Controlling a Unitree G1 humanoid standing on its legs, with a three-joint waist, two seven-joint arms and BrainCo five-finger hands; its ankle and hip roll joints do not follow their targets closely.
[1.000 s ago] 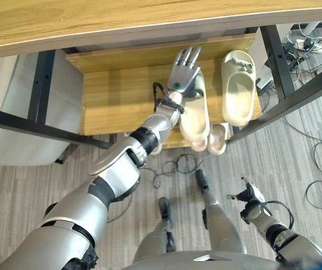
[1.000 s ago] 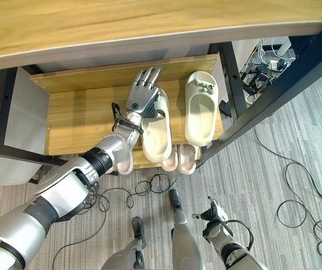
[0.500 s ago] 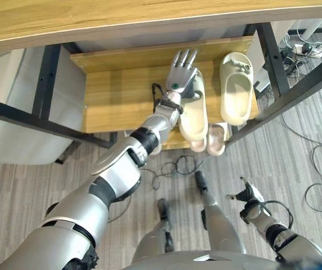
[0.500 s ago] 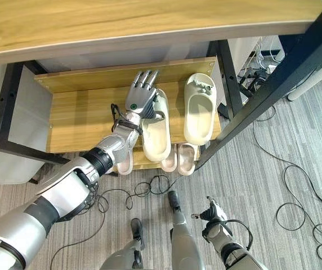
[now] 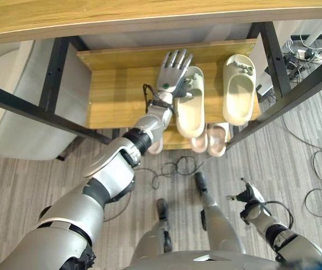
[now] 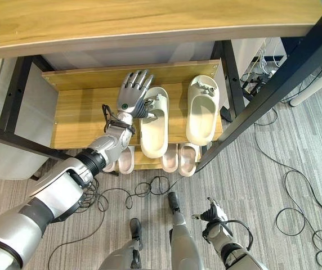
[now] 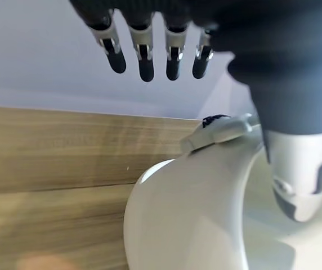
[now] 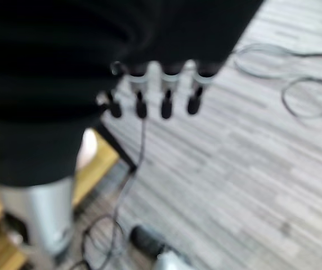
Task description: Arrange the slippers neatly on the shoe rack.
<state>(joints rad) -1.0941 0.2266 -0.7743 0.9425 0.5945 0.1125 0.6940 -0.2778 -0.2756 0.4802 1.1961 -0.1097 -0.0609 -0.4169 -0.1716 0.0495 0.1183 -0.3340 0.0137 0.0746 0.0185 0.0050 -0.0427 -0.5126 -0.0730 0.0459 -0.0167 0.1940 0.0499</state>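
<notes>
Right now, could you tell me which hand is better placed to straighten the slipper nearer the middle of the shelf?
The left hand: it rests open against that cream slipper. The right hand hangs low over the floor.

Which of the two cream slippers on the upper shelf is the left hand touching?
The left hand touches the left cream slipper. The right cream slipper stands apart, untouched.

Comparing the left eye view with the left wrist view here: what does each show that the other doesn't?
Left eye view alone: the second cream slipper further right on the shoe rack, pink slippers on the lower shelf, and the right hand low over the floor. Left wrist view alone: the dark pads on the tips of the straight fingers. Both: the left hand, open, against the nearer cream slipper, and the wooden shelf.
</notes>
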